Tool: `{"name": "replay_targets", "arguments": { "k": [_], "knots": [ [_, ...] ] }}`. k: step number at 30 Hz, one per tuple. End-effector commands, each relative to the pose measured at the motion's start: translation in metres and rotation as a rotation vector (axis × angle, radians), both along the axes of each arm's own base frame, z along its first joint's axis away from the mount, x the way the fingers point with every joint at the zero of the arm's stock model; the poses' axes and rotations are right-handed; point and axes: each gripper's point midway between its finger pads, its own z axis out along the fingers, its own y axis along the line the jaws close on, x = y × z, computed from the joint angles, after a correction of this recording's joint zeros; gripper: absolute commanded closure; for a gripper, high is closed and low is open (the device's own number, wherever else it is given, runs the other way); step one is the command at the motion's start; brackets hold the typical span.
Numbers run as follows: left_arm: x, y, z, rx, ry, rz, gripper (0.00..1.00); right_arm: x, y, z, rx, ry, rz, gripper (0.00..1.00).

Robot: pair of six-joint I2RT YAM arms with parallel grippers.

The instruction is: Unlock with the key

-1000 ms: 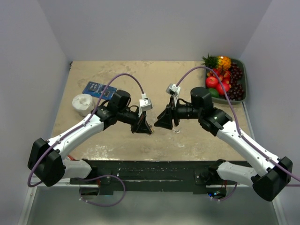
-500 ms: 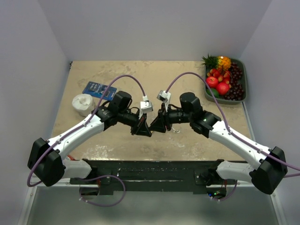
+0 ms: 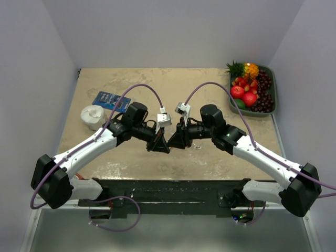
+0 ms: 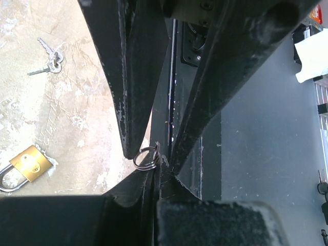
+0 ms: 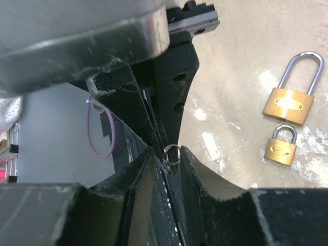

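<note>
Robotics lab test cell. Plain white panels (image 3: 173, 31) box in beige tabletop (image 3: 210, 163) at left, top and right of frame. Left arm (image 3: 89, 147) and right arm (image 3: 262, 152) bolted to black rail (image 3: 168, 191) at bottom. Purple cables (image 3: 142, 86) loop at centre. Fruit tray (image 3: 274, 94) upper right.

Top view: bright, even overhead light, soft shadows under arms (image 3: 89, 148) on table (image 3: 199, 94), all sharp. Wrist cams brighter; nr fingers (image 5: 205, 184) black, blurred at btm edge. Key ring (image 4: 146, 156) in focus. Glare on padlock (image 5: 288, 102) shackle; table washed pale.
</note>
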Motion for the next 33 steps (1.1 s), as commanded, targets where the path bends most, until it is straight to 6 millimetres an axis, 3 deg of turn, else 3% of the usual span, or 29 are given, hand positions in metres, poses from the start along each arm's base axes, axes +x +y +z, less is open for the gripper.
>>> {"name": "replay_targets", "arguments": {
  "k": [1,7,19,33],
  "knots": [
    [0.0,-0.004,0.015,-0.035,-0.042,-0.021,1.0,-0.002,0.0,-0.002,0.001,-0.012,0.002,0.69],
    [-0.001,-0.004,0.015,-0.037,-0.04,-0.026,1.0,-0.002,-0.001,-0.003,0.005,-0.015,-0.005,0.72],
    [-0.01,-0.003,0.02,-0.063,-0.069,-0.068,1.0,-0.012,0.008,0.002,0.078,0.013,0.058,0.99],
    [-0.024,-0.003,0.035,-0.127,-0.102,-0.114,1.0,-0.023,0.015,0.002,0.14,0.067,0.129,1.0]
  ]
}}
